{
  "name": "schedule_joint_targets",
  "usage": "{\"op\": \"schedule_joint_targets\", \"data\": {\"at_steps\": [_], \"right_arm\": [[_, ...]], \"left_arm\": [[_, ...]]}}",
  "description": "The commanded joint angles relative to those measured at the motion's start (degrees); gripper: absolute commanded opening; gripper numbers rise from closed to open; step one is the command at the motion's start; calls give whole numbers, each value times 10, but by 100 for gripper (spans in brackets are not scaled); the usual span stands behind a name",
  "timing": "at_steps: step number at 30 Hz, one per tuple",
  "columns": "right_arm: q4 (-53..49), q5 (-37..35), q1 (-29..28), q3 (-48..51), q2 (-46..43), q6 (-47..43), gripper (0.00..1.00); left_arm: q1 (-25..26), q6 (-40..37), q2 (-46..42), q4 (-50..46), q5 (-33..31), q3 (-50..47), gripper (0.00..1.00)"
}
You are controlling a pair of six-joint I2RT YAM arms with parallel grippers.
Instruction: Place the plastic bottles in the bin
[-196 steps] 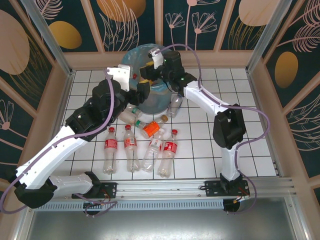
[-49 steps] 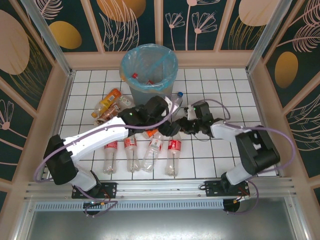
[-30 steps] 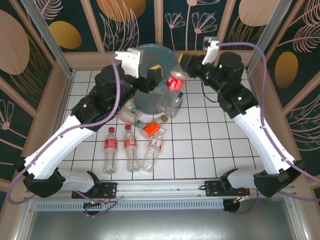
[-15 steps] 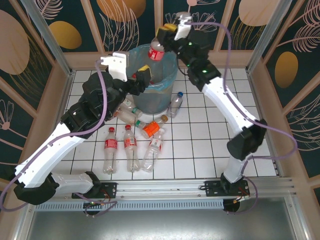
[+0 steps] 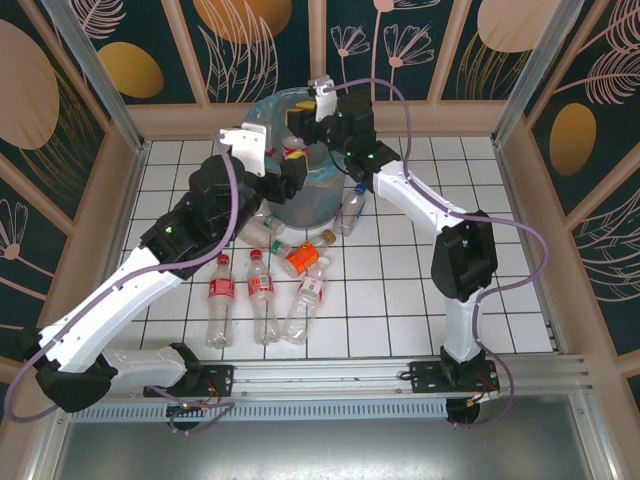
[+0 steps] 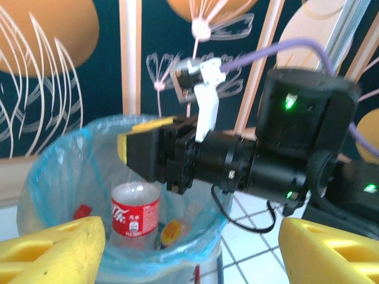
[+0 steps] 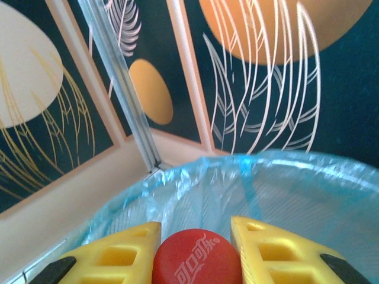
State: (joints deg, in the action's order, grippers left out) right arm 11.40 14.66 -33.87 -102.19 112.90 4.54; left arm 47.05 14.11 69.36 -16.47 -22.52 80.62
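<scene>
- L arm [image 5: 150, 265]: base at the near-left edge. Long reach fwd and to the right, elbow raised, wrist up by the bin's near-left side.
- R arm [image 5: 420, 205]: base near-right, lower link upright. Bent at the elbow, forearm slants back-left up to the bin's rim.
- Tiled table [image 5: 400, 300]: row of bottles [image 5: 262, 295], three w/ red labels, lies side by side btwn the bases and the bin.
- Orange bottle [image 5: 303, 258] lies just behind the row. Clear bottle w/ blue cap [image 5: 350, 208] is right by the bin's foot on the right.
- L gripper [image 6: 189, 234]: close to the rim, facing over the bin's mouth. Yellow fingers wide apart, nothing btwn them.
- Bin [image 5: 310, 200]: back centre of the table, blue bag folded over the rim. A few bottles lie at the bottom.
- R gripper [image 7: 195, 229]: over the bin's mouth, roughly horiz., pointing twd the L side. Fingers are clamped on the red cap [image 7: 197, 260] of the held bottle [image 6: 135, 216].
- That bottle has a red label. Its body hangs down inside the bag, below the rim.
</scene>
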Motion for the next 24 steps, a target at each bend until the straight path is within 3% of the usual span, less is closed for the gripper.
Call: {"op": "schedule_joint_targets", "data": {"at_steps": [1, 3, 7, 10, 24], "right_arm": [[37, 21, -5, 22, 19, -13, 8], [30, 23, -5, 23, 23, -14, 13], [26, 24, -5, 22, 27, -4, 40], [27, 40, -4, 20, 24, 2, 47], [-2, 69, -5, 10, 29, 6, 44]], "left_arm": [[-19, 32, 3, 29, 28, -28, 77], [-35, 40, 3, 32, 35, -40, 77], [-64, 54, 1, 42, 66, -53, 77], [-72, 53, 2, 46, 69, -58, 77], [-75, 47, 9, 47, 52, -65, 76]]}}
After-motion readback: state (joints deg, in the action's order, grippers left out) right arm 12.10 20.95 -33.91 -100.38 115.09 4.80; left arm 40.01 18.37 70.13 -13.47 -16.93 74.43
